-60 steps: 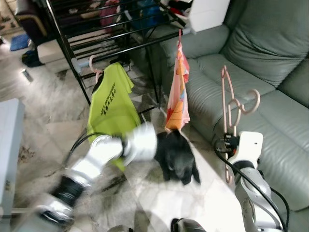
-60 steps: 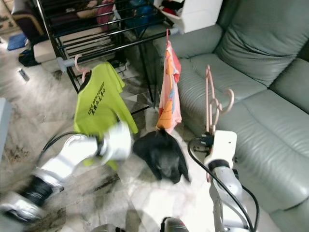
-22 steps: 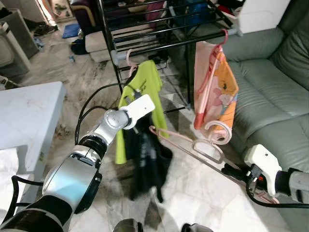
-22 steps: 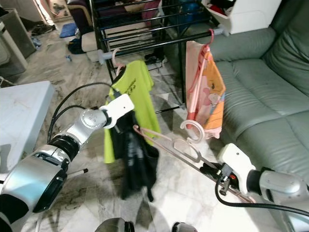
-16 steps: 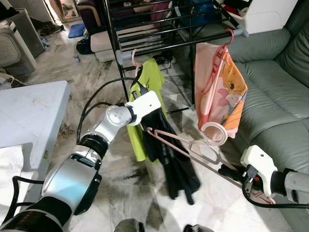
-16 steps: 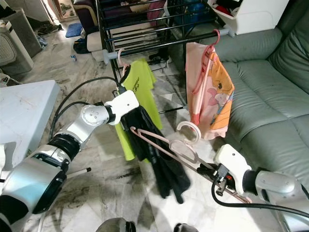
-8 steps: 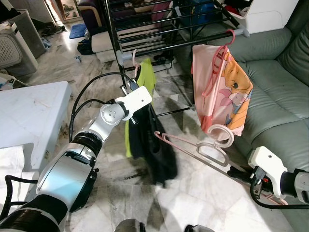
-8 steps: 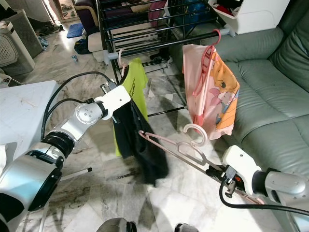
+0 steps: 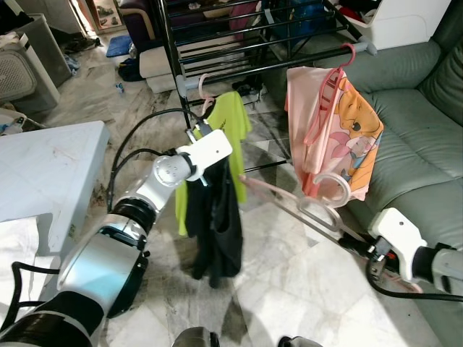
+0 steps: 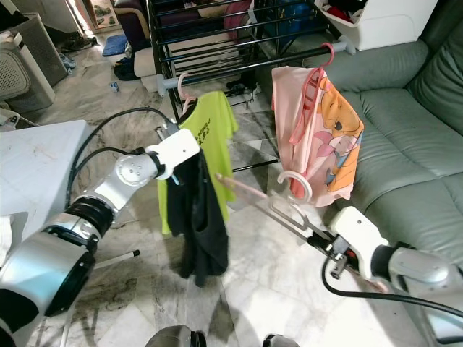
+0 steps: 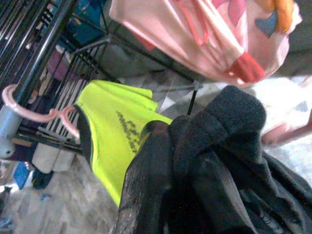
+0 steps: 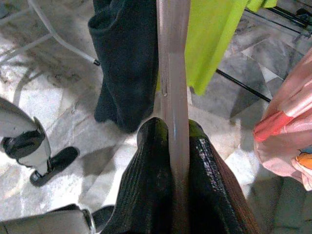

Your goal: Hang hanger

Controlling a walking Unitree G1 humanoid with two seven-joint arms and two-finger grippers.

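Both silver arms raised forward, each claw clamped on a load.

The left claw (image 9: 205,155) is stretched out ahead at chest height, fingers closed on dark cloth. The right claw (image 12: 171,146) is low and out to the right, its black fingers (image 12: 151,161) pinched tight on a thin pink bar.

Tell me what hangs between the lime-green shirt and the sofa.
A pink cartoon-print garment on a red hanger, seen in the left eye view, between green shirt and sofa.
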